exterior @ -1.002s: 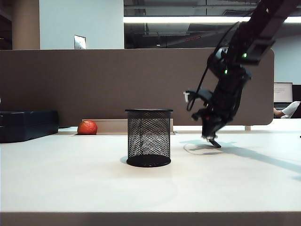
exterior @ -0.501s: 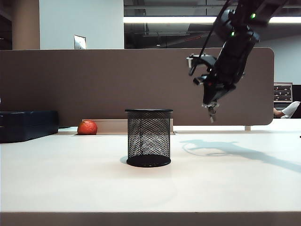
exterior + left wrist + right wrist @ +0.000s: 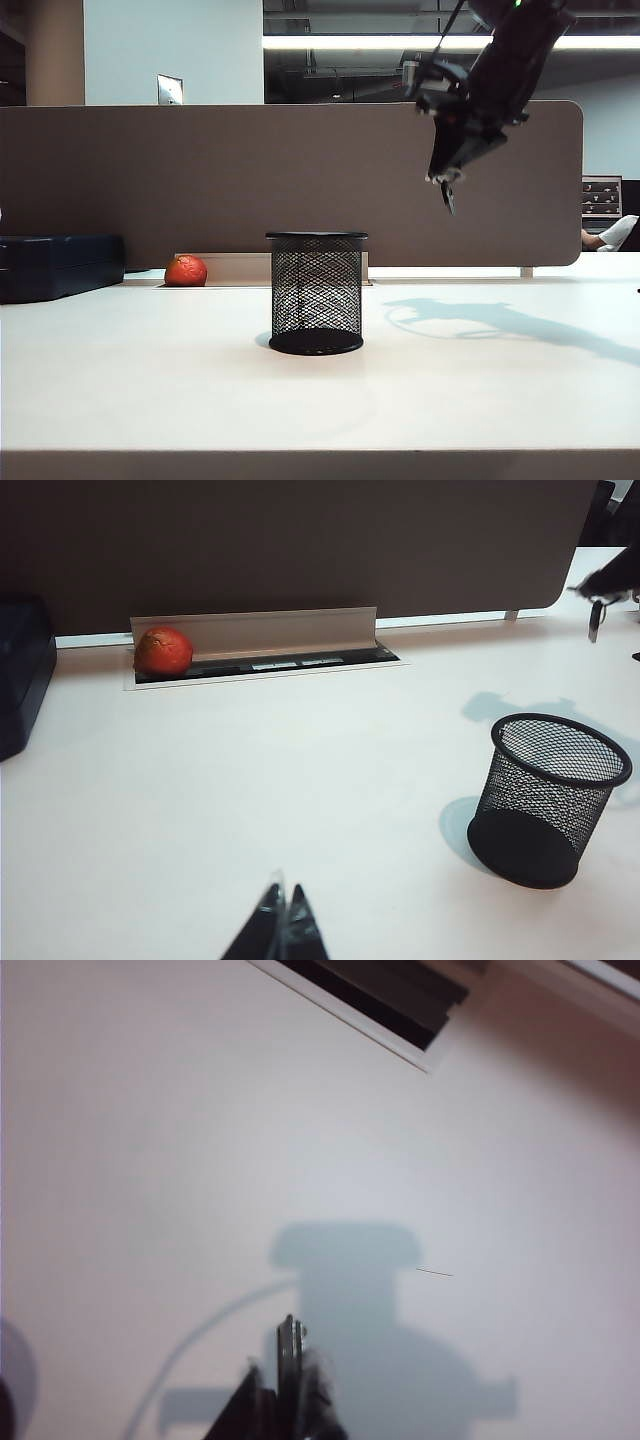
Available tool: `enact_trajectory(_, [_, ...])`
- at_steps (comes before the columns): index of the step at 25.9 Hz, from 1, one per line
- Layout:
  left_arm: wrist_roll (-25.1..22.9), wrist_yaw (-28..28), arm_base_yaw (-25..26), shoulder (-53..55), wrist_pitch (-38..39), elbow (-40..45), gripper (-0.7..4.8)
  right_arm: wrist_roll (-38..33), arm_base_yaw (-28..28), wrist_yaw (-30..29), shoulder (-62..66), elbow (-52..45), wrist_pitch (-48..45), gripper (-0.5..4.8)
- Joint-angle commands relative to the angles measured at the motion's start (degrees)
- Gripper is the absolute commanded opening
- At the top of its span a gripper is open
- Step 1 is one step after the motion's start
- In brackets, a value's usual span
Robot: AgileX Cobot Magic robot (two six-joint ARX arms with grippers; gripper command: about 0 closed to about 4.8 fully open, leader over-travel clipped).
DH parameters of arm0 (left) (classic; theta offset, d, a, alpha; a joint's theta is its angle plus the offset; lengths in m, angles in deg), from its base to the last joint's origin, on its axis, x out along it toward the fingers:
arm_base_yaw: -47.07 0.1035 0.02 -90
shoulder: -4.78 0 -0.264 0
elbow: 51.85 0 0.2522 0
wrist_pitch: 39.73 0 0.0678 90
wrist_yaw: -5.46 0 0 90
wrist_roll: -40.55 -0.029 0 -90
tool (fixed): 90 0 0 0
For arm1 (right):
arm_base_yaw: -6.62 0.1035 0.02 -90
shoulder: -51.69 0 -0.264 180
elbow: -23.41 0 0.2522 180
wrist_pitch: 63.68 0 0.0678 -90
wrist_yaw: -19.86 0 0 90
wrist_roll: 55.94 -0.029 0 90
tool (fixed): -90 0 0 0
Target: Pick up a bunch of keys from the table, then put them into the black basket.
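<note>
The black basket (image 3: pixel 317 292) stands upright on the white table (image 3: pixel 150 380); the left wrist view shows the black basket (image 3: pixel 550 780) too. High above the table, up and to the right of the basket, my right gripper (image 3: pixel 440 178) is shut on the bunch of keys (image 3: pixel 448 197), which hangs as a small dark piece below the fingertips. In the right wrist view a thin dark key (image 3: pixel 290 1345) sticks out between the shut jaws of the right gripper (image 3: pixel 288 1385). My left gripper (image 3: pixel 283 912) is shut and empty over bare table, and the exterior view does not show it.
An orange-red fruit (image 3: pixel 186 270) lies by the open cable slot (image 3: pixel 260 645) at the back. A dark blue flat box (image 3: pixel 60 262) sits at the far left. A brown partition (image 3: pixel 250 170) walls off the rear of the table.
My right gripper has risen from the table surface to well above basket height, carrying the keys with it. The basket and the left gripper have not moved.
</note>
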State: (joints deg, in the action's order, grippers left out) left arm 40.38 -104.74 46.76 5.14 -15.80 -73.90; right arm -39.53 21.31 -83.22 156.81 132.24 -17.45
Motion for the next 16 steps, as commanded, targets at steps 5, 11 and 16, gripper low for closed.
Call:
enact_trajectory(5, [0.2, 0.0, 0.0, 0.0, -0.4, -0.2, -0.06, -2.2, 0.0, -3.8, -5.7, 0.1, 2.5, -0.02])
enact_trajectory(11, [0.2, 0.0, 0.0, 0.0, -0.4, -0.2, -0.06, -6.5, 0.0, -8.8, -9.5, 0.1, 2.4, -0.02])
enact_trajectory(16, [0.2, 0.0, 0.0, 0.0, -0.4, -0.2, -0.06, -9.4, 0.0, -12.8, -11.4, 0.1, 2.8, -0.03])
